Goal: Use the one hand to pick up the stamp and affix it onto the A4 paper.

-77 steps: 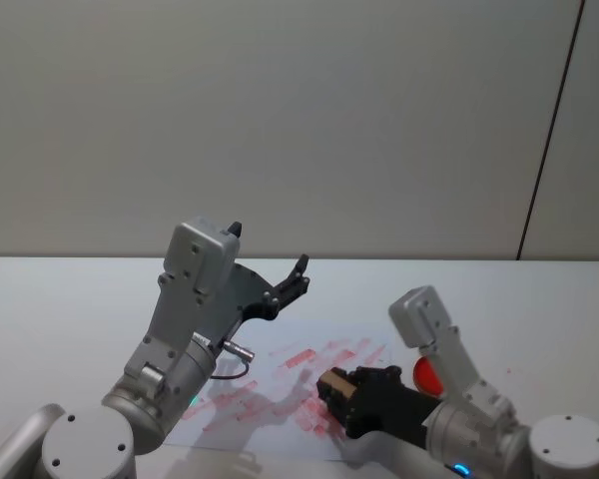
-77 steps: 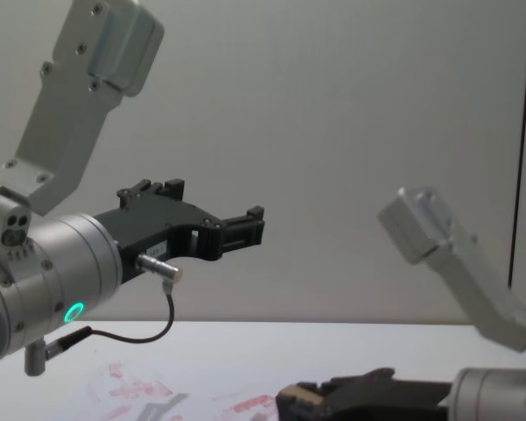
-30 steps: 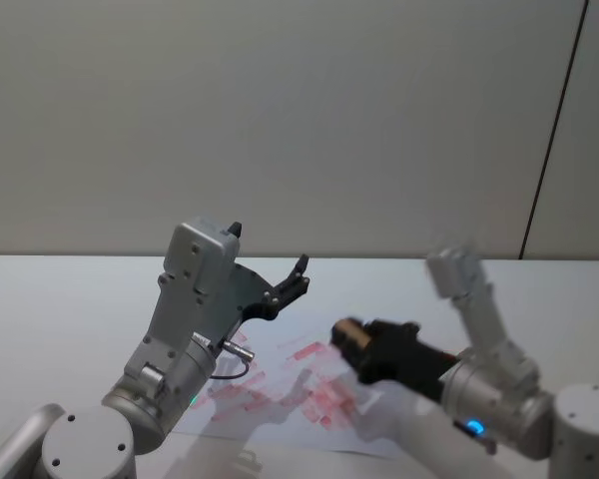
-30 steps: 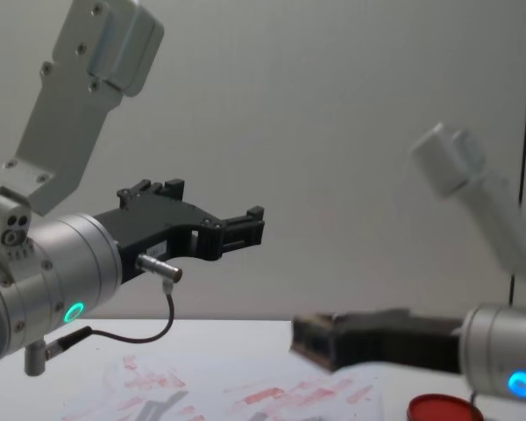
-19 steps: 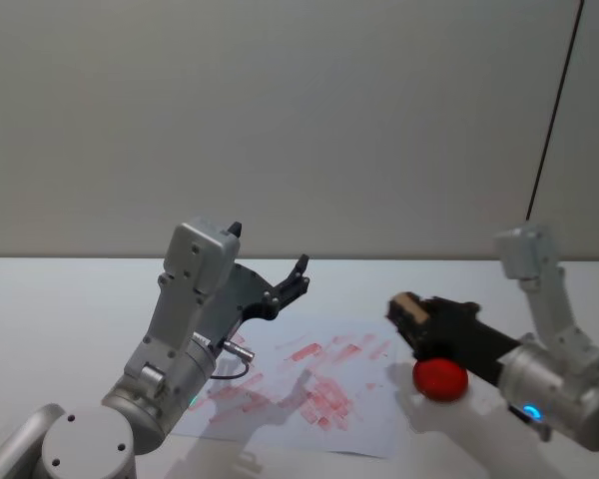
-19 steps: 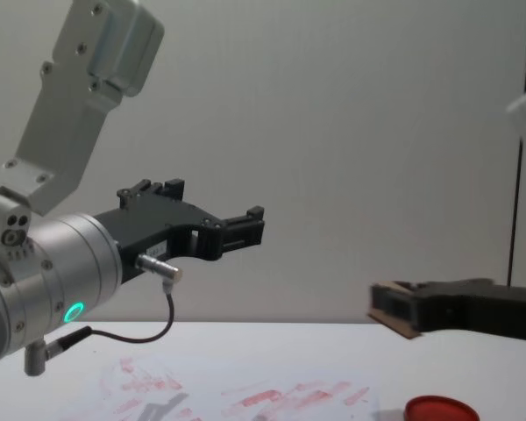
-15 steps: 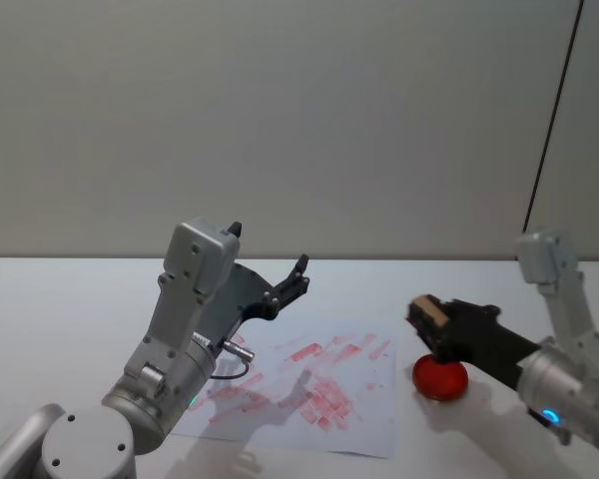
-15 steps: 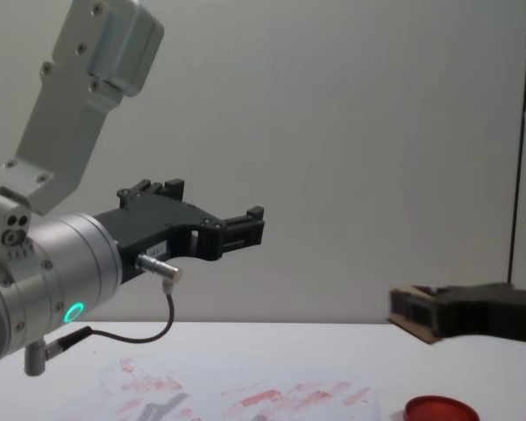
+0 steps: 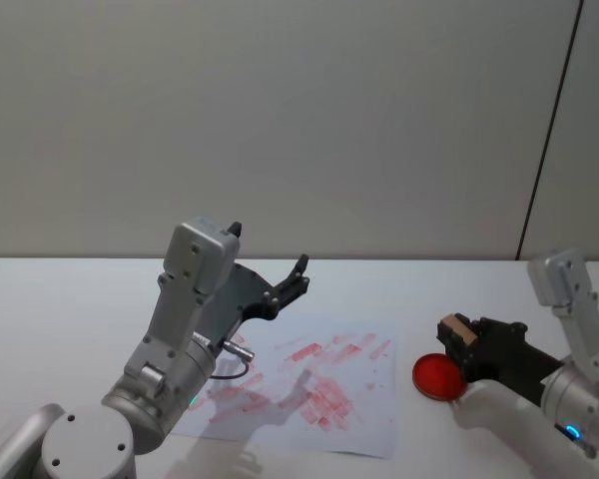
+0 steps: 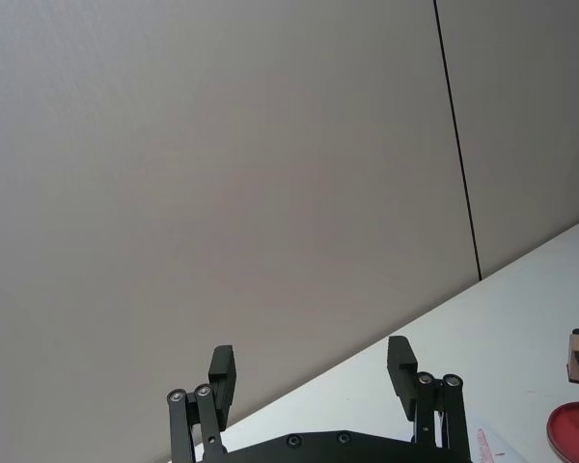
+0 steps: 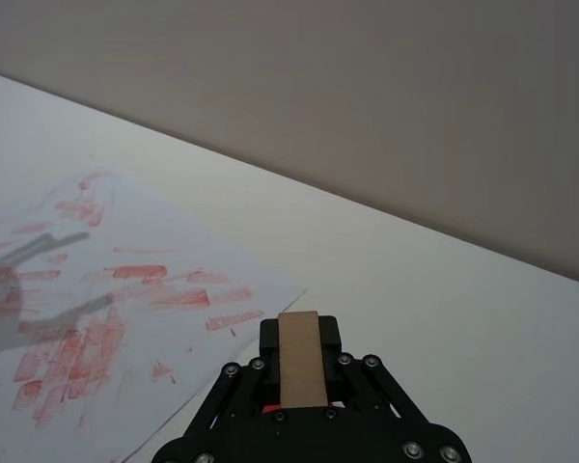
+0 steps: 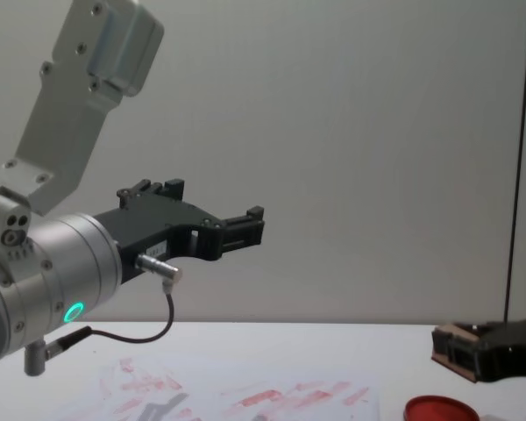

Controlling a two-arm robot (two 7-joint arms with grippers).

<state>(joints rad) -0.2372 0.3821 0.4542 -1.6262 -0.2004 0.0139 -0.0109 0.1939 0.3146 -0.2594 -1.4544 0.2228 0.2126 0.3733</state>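
Since the stamp [image 11: 300,356] looks like a light, rigid wood block, the right gripper [image 9: 466,347] jaws clamped across its sides should hold; left gripper [image 10: 312,377] parked raised, jaws apart, empty.

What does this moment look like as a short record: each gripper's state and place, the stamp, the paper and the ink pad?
right gripper: shut on the stamp, held above the table beside the ink pad
stamp: tan wooden block clamped between the right fingers, off the paper
A4 paper: flat on the table, covered with red smeared marks
ink pad: round, red, on the table right of the paper
left gripper: open, raised above the table, holding nothing
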